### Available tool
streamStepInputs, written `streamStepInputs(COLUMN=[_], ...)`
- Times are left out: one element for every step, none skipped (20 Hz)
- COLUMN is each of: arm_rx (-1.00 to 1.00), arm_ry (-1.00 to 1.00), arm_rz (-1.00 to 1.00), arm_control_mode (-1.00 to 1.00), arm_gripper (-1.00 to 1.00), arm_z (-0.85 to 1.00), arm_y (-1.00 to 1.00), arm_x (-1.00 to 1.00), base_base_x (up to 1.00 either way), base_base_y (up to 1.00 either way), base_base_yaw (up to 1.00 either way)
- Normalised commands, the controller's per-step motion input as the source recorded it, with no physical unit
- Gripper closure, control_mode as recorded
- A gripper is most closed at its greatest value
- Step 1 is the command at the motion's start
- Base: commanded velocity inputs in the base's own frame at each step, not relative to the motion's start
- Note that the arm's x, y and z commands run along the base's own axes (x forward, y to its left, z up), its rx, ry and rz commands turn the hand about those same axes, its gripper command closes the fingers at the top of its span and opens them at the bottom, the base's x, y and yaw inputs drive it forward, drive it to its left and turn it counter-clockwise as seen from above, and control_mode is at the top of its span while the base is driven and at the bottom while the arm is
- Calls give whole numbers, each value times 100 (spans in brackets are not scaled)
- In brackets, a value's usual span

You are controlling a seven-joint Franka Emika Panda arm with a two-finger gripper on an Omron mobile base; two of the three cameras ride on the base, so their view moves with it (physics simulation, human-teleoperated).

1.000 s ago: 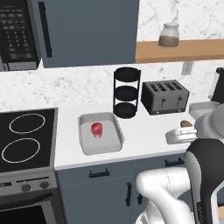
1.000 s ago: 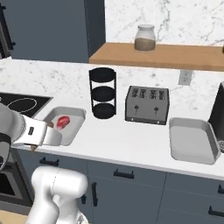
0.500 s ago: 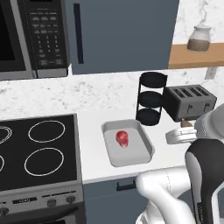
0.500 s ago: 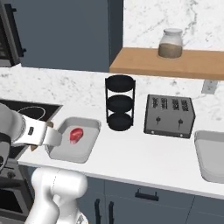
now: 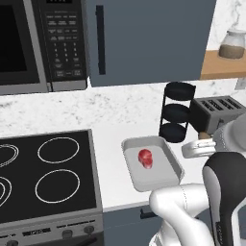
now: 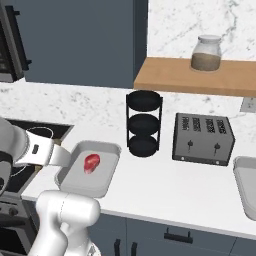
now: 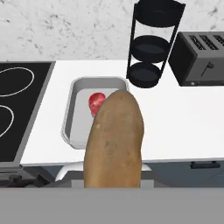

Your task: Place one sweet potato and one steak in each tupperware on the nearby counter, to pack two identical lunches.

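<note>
White Franka arm, elbow bent, reaches in front of the white desk (image 6: 165,190), forearm level, hand held short of the desk edge and aimed toward the near tupperware (image 5: 166,180). Hand view: a sweet potato (image 7: 114,140) stands up from the bottom of the frame, long, brown-orange, matte, lightly speckled, rounded at its top end; the tool is nearly closed on it, fingertips hidden behind the potato. That tupperware, a shallow light-grey rectangular tray w/ rounded corners and a raised rim, sits on the desk just beside the black cooktop (image 5: 43,178) and holds one steak (image 5: 145,158), a small glossy red piece w/ paler edges, lying near the tray's middle. A 2nd tupperware (image 6: 246,187) shows at the far right of the right base view, cut by the frame edge, well apart from the 1st. Between them: a black three-tier round rack (image 6: 143,123) and a dark grey four-slot toaster (image 6: 203,138), both upright against the marbled backsplash. Above, a wooden shelf (image 6: 170,80) carries a lidded glass jar (image 6: 206,52) w/ brownish contents. Microwave (image 5: 41,45) hangs at upper left of the left base view, beside dark blue-grey cabinets.
</note>
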Motion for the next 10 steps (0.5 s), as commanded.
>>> streamStepInputs(arm_rx=[0,0,0,0,0,0,0,0,0,0], arm_ry=[0,0,0,0,0,0,0,0,0,0], arm_rz=[0,-5,-6,-7,-7,-6,-5,-5,-4,-3], arm_control_mode=[100,-100,-100,-100,-100,-100,-100,-100,-100,-100], arm_gripper=[100,100,100,100,100,100,100,100,100,100], arm_z=[0,-26,-26,-31,-40,-45,-46,-49,-49,-50], arm_y=[0,18,12,11,16,11,7,4,0,0], arm_x=[0,11,8,11,8,14,19,23,29,34], base_base_x=[19,0,0,0,0,0,0,0,0,0], base_base_y=[26,0,0,0,0,0,0,0,0,0], base_base_yaw=[-4,0,0,0,0,0,0,0,0,0])
